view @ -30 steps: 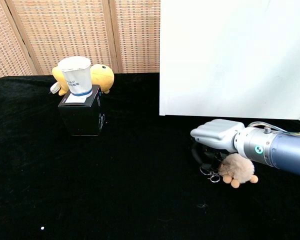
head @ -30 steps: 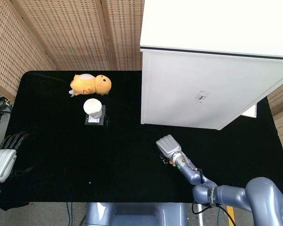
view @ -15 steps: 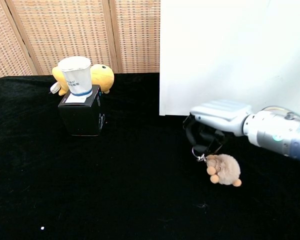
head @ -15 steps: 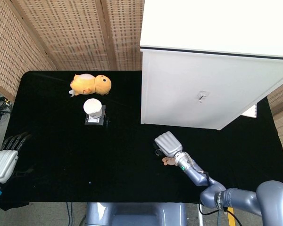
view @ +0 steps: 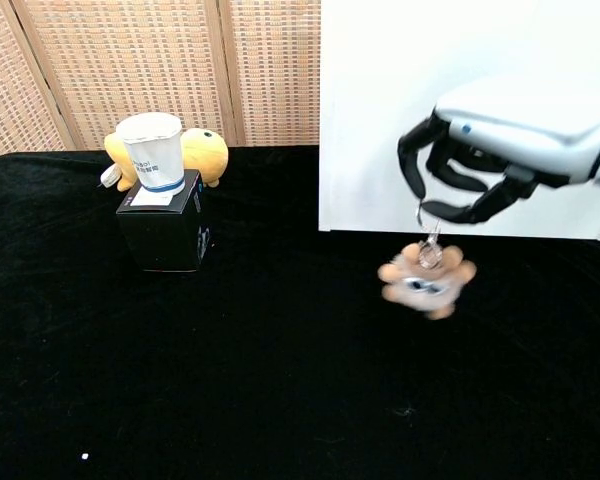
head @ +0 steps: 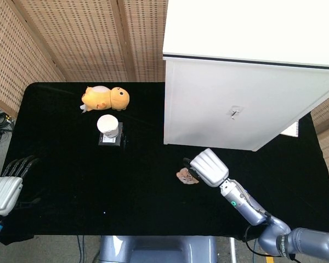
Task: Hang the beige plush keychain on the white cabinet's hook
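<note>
The beige plush keychain (view: 424,281) hangs in the air by its metal ring, blurred from swinging, in front of the white cabinet (view: 460,110). My right hand (view: 500,145) pinches that ring from above, fingers curled. In the head view the keychain (head: 185,176) peeks out left of the right hand (head: 208,167), below the cabinet's front panel (head: 208,109). The hook (head: 234,113) is a small metal piece on that panel, up and right of the hand. My left hand (head: 5,183) hovers over the table's left edge, fingers spread, holding nothing.
A white paper cup (view: 153,150) stands on a black box (view: 162,225) at the left, with an orange plush toy (head: 106,98) behind it. The black table (view: 180,380) stretches under everything; wicker screens stand behind.
My right hand rose from the table with the keychain, which now dangles and swings in front of the cabinet. The left hand stayed put.
</note>
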You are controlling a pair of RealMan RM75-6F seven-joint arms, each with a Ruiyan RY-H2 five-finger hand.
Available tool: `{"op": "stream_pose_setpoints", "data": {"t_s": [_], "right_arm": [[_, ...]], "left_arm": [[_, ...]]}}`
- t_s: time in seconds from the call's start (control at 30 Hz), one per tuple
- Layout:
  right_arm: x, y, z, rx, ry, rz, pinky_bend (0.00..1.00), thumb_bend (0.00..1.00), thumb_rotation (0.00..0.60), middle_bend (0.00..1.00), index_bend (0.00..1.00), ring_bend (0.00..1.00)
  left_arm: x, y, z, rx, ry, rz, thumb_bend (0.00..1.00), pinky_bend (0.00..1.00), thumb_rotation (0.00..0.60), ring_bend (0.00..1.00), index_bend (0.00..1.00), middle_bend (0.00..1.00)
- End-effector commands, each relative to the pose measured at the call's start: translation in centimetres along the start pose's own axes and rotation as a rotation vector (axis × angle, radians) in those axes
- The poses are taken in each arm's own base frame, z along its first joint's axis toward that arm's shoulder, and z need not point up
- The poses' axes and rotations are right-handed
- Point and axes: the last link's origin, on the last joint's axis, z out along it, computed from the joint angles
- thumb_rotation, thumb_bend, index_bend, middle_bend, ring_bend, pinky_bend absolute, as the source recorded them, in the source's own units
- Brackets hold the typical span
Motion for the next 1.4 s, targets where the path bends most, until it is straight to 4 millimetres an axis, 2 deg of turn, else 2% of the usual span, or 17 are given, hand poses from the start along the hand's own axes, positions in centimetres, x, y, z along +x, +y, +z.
{"op": "stream_pose_setpoints", "data": {"t_s": [0.03,0.47,0.53,0.73,0.87,0.97,1.4], "right_arm": [[1.7,0.2,-0.3,0.002,0.046,-0.034,1.00,0.59,0.600,0.93,0.75,0.90],[8.6,2.6,-1.2,-0.019,0.290,-0.184,1.00,0.58,0.600,0.93,0.77,0.90],[10.7,3.6,-1.8,-0.028,0.373,-0.238,1.00,0.58,0.600,0.93,0.78,0.90],[12.8,5.3,-2.2,-0.075,0.430,-0.342,1.00,0.58,0.600,0.93,0.78,0.90],[13.3,6.4,-2.4,-0.110,0.441,-0.423,1.00,0.59,0.600,0.93,0.78,0.90],[12.9,7.3,-2.4,-0.142,0.418,-0.501,1.00,0.59,0.600,0.93,0.78,0.90],[11.1,7.3,-1.8,-0.162,0.344,-0.598,1.00,0.59,0.600,0.93,0.78,0.91]], "left_arm": [[0.0,0.0,0.0,0.000,0.000,0.000,0.00,0.00,0.600,0.00,0.00,0.00],[-0.1,0.1,-0.1,-0.001,0.000,0.002,0.00,0.00,0.600,0.00,0.00,0.00],[-0.1,0.1,-0.1,-0.001,0.000,0.002,0.00,0.00,0.600,0.00,0.00,0.00],[-0.1,0.2,-0.2,-0.003,0.001,0.004,0.00,0.00,0.600,0.00,0.00,0.00],[-0.1,0.2,-0.3,-0.004,0.002,0.005,0.00,0.00,0.600,0.00,0.00,0.00],[-0.2,0.3,-0.3,-0.006,-0.002,0.007,0.00,0.00,0.600,0.00,0.00,0.00],[-0.3,0.2,-0.2,-0.002,-0.003,0.008,0.00,0.00,0.600,0.00,0.00,0.00]]}}
